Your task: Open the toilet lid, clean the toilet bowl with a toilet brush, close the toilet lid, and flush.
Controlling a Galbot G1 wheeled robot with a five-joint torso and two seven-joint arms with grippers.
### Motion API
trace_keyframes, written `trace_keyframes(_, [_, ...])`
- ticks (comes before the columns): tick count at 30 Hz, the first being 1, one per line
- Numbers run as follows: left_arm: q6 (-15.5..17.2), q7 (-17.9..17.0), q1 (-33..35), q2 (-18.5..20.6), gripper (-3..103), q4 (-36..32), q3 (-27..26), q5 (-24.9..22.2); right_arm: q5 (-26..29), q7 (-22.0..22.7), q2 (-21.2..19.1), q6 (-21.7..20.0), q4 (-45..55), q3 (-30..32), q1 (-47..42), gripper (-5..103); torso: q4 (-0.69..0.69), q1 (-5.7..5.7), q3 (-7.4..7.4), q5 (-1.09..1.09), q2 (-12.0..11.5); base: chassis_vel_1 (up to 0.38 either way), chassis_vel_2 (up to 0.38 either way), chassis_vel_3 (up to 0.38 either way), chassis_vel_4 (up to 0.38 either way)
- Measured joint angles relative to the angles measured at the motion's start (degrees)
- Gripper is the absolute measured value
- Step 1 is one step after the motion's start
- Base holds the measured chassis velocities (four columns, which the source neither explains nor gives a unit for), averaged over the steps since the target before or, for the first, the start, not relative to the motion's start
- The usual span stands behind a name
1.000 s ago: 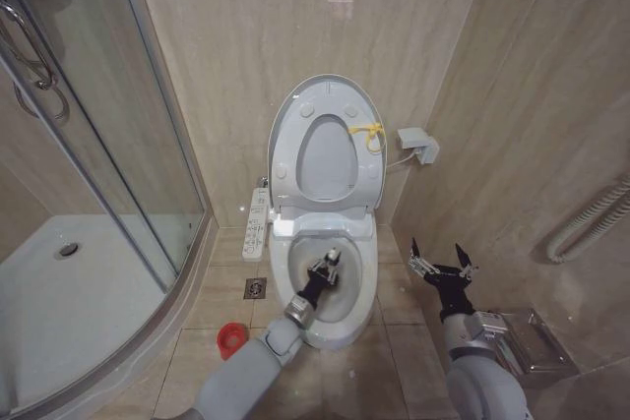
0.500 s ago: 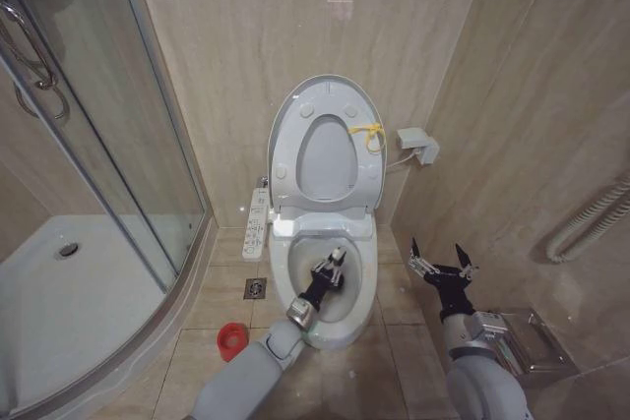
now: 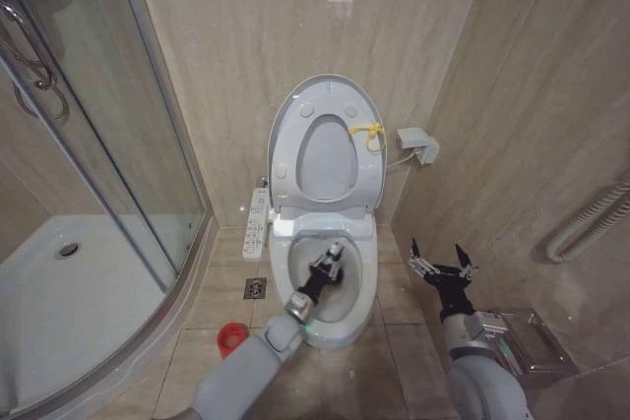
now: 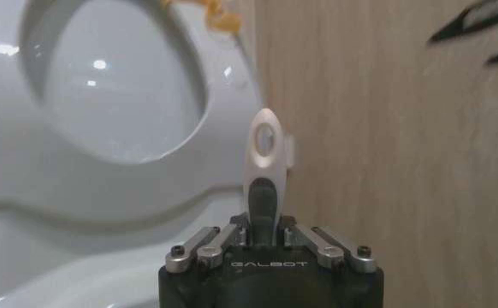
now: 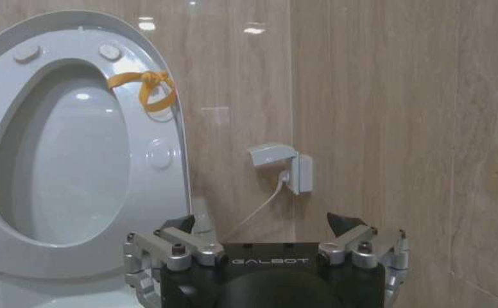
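Beige tiled bathroom, glass shower (image 3: 89, 145) at left. Toilet lid (image 3: 326, 145) stands raised. Left gripper (image 3: 330, 263), inside the toilet bowl (image 3: 366, 277), clamps the toilet brush (image 4: 267, 144). Right gripper (image 3: 441, 265) hovers beside, fingers spread wide, holding nothing

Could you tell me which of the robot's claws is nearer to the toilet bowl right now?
The left. The left claw reaches over the toilet bowl, gripping the toilet brush. The right claw hangs open beside the bowl, over the floor.

even bright light, glare on tiles
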Motion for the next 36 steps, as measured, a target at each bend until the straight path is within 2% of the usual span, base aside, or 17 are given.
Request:
trace_keyframes(3, [0.1,0.1,0.6,-0.5,19,-0.7,0.5,0.0,0.0,0.0,0.0,0.0,0.0,0.0,0.0,100,0.02,0.0,-0.01,0.0,0.0,0.0,0.0,0.0,0.0])
trace_keyframes(7, [-1.3,0.7,0.1,-0.2,19,4.5,-0.1,0.1,0.0,0.0,0.0,0.0,0.0,0.0,0.0,100,0.03,0.0,0.0,0.01,0.0,0.0,0.0,0.0,0.0])
trace_keyframes(13, [-1.7,1.0,-1.7,0.3,19,8.7,-1.0,0.5,0.0,0.0,0.0,0.0,0.0,0.0,0.0,100,0.03,0.0,0.0,0.01,0.0,0.0,0.0,0.0,0.0])
trace_keyframes(18, [-1.4,0.8,-1.8,-0.3,19,6.1,-0.5,0.4,0.0,0.0,0.0,0.0,0.0,0.0,0.0,100,0.01,0.0,0.0,0.01,0.0,0.0,0.0,0.0,0.0])
trace_keyframes(20, [-0.8,0.4,-1.0,-0.9,19,2.2,0.4,0.3,0.0,0.0,0.0,0.0,0.0,0.0,0.0,100,-0.01,0.0,0.0,-0.01,0.0,0.0,0.0,0.0,0.0])
trace_keyframes(25, [-0.6,0.3,0.1,-1.1,19,0.7,1.0,0.4,0.0,0.0,0.0,0.0,0.0,0.0,0.0,100,0.02,0.0,0.0,0.0,0.0,0.0,0.0,0.0,0.0])
trace_keyframes(29, [-1.1,0.6,0.0,-0.8,19,3.4,0.5,1.0,0.0,0.0,0.0,0.0,0.0,0.0,0.0,100,0.02,0.0,-0.01,0.0,0.0,0.0,0.0,0.0,0.0])
trace_keyframes(33, [-1.7,0.8,-1.8,-0.2,19,9.0,-1.1,2.0,0.0,0.0,0.0,0.0,0.0,0.0,0.0,100,0.01,0.0,0.0,0.0,0.0,0.0,0.0,0.0,0.0])
trace_keyframes(36, [-1.7,0.8,-2.2,0.0,19,9.4,-1.2,2.1,0.0,0.0,0.0,0.0,0.0,0.0,0.0,100,0.01,0.01,0.01,0.0,0.0,0.0,0.0,0.0,0.0])
